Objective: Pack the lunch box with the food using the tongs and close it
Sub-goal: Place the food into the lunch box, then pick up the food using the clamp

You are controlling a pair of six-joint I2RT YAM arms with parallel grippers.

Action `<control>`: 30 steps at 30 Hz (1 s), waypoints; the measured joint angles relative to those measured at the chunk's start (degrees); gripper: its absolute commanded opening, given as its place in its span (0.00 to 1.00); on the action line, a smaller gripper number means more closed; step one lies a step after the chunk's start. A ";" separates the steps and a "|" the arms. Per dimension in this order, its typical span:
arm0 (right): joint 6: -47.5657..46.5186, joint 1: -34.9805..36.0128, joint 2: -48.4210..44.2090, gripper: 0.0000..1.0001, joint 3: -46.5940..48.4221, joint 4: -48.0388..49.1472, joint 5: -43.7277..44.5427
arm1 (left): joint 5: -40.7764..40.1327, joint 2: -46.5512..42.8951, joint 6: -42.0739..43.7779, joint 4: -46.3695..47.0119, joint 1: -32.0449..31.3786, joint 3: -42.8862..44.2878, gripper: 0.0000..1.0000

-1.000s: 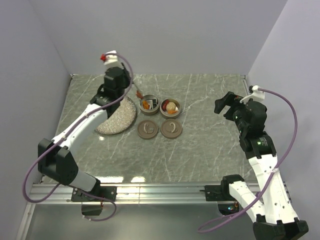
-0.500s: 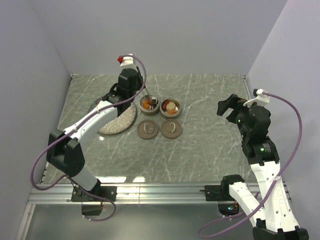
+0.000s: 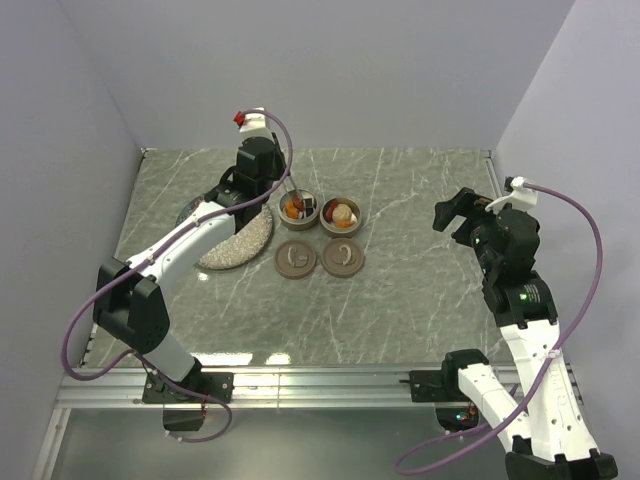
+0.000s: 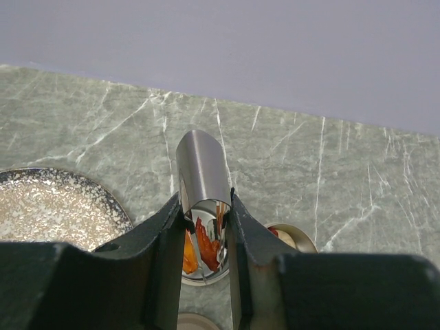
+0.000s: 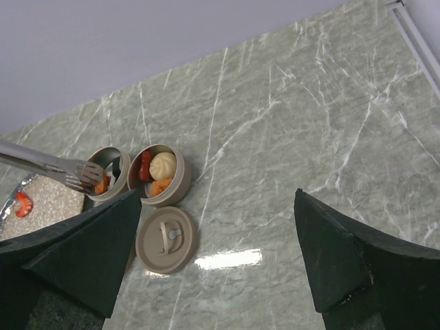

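The lunch box is two round tan tins, the left tin (image 3: 297, 208) and the right tin (image 3: 341, 213), both uncovered. Their lids (image 3: 295, 259) (image 3: 342, 257) lie flat in front of them. My left gripper (image 3: 266, 186) is shut on the silvery tongs (image 4: 203, 170), whose tips (image 5: 86, 175) dip over the left tin (image 5: 110, 173) by an orange piece of food (image 5: 102, 185). The right tin (image 5: 161, 175) holds a white bun, a red piece and an orange piece. My right gripper (image 5: 216, 254) hangs open and empty over the table at the right.
The speckled grey plate (image 3: 240, 238) lies left of the tins, under the left arm, with one red piece (image 5: 24, 204) on it. A metal rail (image 3: 320, 380) runs along the near edge. Walls close the back and both sides.
The left arm swung right from over the plate, carrying the tongs with an orange piece to the left tin, then held still. The right gripper shifted slightly and stayed open.
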 measured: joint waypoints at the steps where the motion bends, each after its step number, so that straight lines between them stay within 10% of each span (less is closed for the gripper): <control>1: 0.00 0.00 0.00 0.99 0.00 0.00 0.00 | -0.07 0.02 0.00 0.04 0.00 0.00 0.31; 30: 0.02 0.00 0.72 0.99 0.00 0.07 -0.04 | -1.05 -4.35 3.30 0.59 9.31 -0.17 0.42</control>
